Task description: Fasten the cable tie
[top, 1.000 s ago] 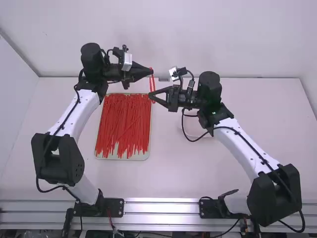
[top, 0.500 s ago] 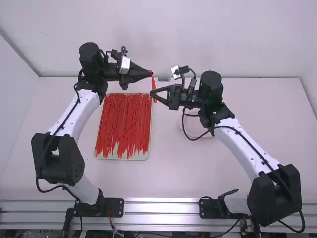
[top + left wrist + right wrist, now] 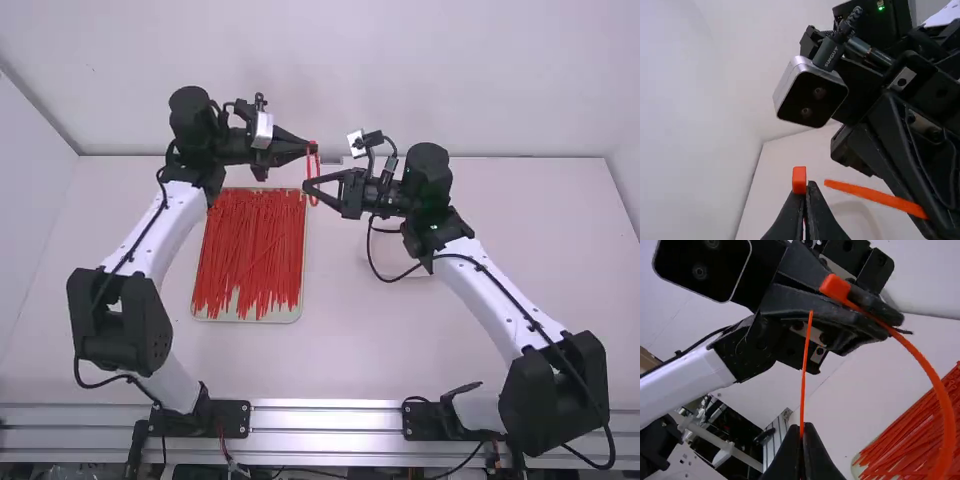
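1. We see the left tool [image 3: 804,202] pressed together on the cable tie [image 3: 314,172], just under its square head (the head pokes out past the fingertips).
2. The right tool [image 3: 801,434] pinches the tie's thin tail.
3. Between the two tools the tie bends in a loop, up in the air by the far corner of the tray [image 3: 245,318].
4. The tail's tip stands beside the left tool's fingers, apart from the head.
5. The tray lies on the counter [image 3: 400,330] and holds a heap of red ties [image 3: 250,250].
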### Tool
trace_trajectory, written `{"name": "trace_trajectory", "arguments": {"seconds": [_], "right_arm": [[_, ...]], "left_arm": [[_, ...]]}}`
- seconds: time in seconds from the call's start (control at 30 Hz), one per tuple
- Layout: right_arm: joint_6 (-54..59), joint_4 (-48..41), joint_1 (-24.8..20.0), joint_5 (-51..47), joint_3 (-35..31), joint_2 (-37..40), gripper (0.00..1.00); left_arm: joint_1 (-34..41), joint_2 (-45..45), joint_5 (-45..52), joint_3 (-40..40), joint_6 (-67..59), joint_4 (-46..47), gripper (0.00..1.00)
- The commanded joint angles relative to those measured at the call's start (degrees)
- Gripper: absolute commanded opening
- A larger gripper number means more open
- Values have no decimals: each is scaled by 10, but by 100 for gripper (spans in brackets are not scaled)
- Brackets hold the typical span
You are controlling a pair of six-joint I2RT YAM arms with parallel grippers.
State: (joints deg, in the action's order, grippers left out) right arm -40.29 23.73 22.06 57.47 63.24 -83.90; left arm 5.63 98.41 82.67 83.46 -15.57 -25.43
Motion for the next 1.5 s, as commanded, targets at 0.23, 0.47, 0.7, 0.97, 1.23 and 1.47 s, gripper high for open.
{"name": "trace_trajectory", "arguments": {"seconds": [0.23,0.47,0.7,0.97,1.23,1.47], "right_arm": [[-4,0,-7,-2,-3,-1,0],[-5,5,-16,-4,-3,-1,0],[-19,20,-19,-5,-3,-1,0],[-20,19,-14,-5,-3,-1,0],[-42,18,-15,-5,-3,-1,0],[-85,20,-16,-5,-3,-1,0]], "left_arm": [[1,-2,-28,-5,-8,-11,2],[-5,-2,5,-5,-8,-29,2],[-4,-2,9,-5,-5,-37,2],[-4,-2,7,-5,-6,-36,2],[-4,-2,7,-5,-8,-40,2],[-4,-2,7,-5,-8,-40,2]]}}
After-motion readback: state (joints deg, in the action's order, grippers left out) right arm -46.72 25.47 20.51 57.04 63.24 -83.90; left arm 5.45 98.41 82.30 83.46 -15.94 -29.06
